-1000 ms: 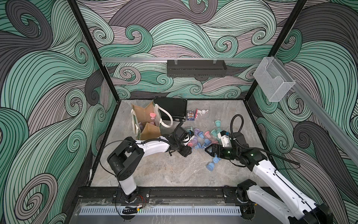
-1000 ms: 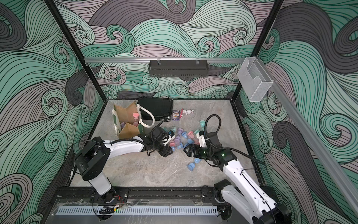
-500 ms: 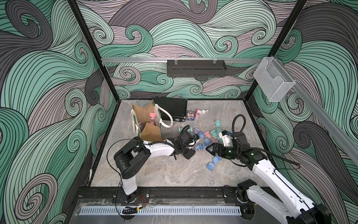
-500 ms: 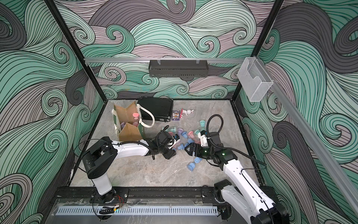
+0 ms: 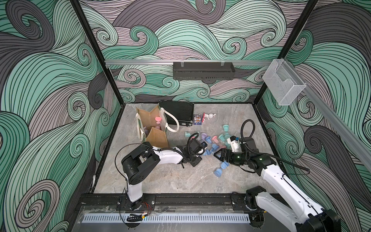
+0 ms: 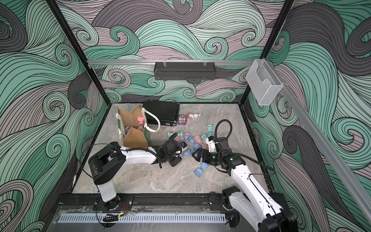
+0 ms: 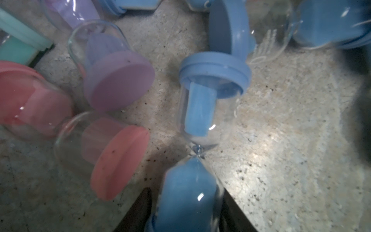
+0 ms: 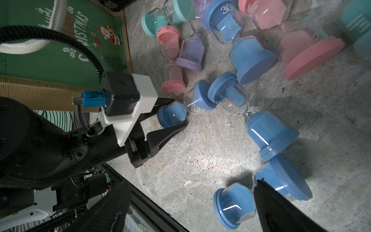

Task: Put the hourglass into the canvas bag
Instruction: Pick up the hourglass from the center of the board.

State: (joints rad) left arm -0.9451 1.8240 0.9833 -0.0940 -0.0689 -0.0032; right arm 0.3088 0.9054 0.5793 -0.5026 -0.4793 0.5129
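The left fingers (image 8: 164, 133) stand about half open astride the end bulb of 1 blue hourglass (image 7: 197, 112), the end that juts clear of the pile. Whether they pinch it yet I cannot tell. It lies on its side on the counter (image 5: 180, 180). The right fingers (image 8: 281, 204) gape wide and empty, likely keeping clear. The canvas bag (image 5: 158, 138) stands upright and open nearby, ready for a drop.
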